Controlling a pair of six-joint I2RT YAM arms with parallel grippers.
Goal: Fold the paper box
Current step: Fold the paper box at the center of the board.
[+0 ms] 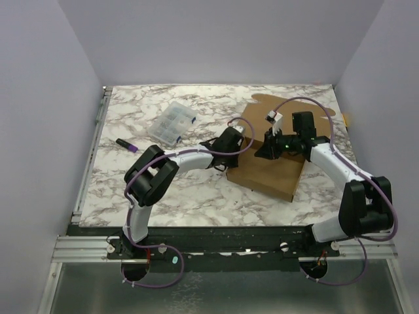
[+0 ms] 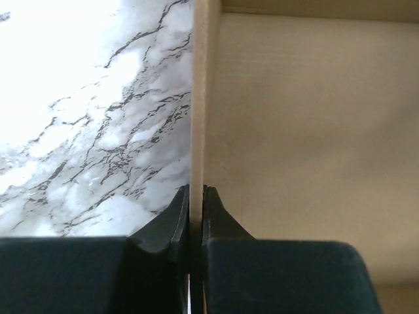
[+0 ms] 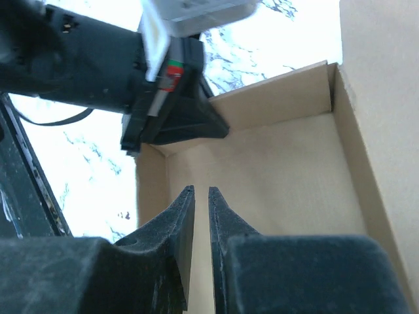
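1. Between its fingertips, the left pincer (image 2: 196,193) clamps one raised side wall of the paper box (image 2: 314,131), cardboard squeezed tight between both pads.
2. Above the box, the right pincer (image 3: 201,191) points at the floor panel with its jaws a slit apart, holding nothing.
3. Outward, the box lies on the desk's (image 1: 196,196) right half, its far flaps reaching toward the far right corner.
4. Judged from here, a pull across the crease could buckle or tear the thin pinched wall, or drag the whole box along the desk; the right pincer, working so near the left one, could bump it.
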